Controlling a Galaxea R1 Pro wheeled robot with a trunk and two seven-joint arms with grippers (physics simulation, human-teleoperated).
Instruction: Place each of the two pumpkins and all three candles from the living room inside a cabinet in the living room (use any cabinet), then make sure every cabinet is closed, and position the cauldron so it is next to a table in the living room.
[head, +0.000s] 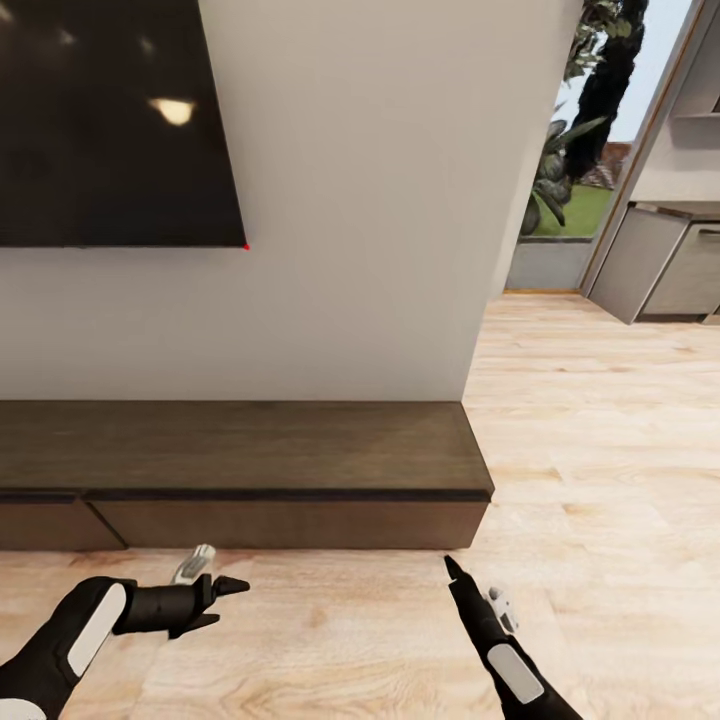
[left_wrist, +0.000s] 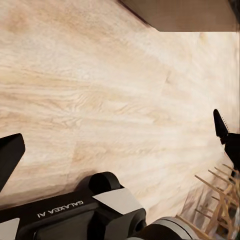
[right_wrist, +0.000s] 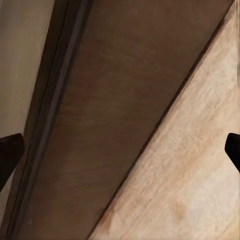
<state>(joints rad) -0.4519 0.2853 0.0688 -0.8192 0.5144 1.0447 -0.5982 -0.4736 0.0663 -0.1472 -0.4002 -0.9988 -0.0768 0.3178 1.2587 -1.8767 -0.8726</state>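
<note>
The cabinet (head: 250, 450) is a long low dark brown unit against the white wall, straight ahead of me, and its flat fronts look shut. Its brown front (right_wrist: 115, 115) also appears close in the right wrist view, meeting the floor. My left gripper (head: 228, 604) hangs open and empty over the wooden floor just before the cabinet, pointing right. My right gripper (head: 455, 572) is near the cabinet's right end, pointing at it; it is open (right_wrist: 120, 150) with nothing between its fingers. The pumpkins, candles, cauldron and table are out of view.
A dark TV screen (head: 110, 120) hangs on the wall above the cabinet. The wall ends at a corner, and light wooden floor (head: 600, 450) runs on to the right toward grey kitchen units (head: 660, 265) and a window with plants (head: 580, 150). Pale wooden slats (left_wrist: 215, 200) show in the left wrist view.
</note>
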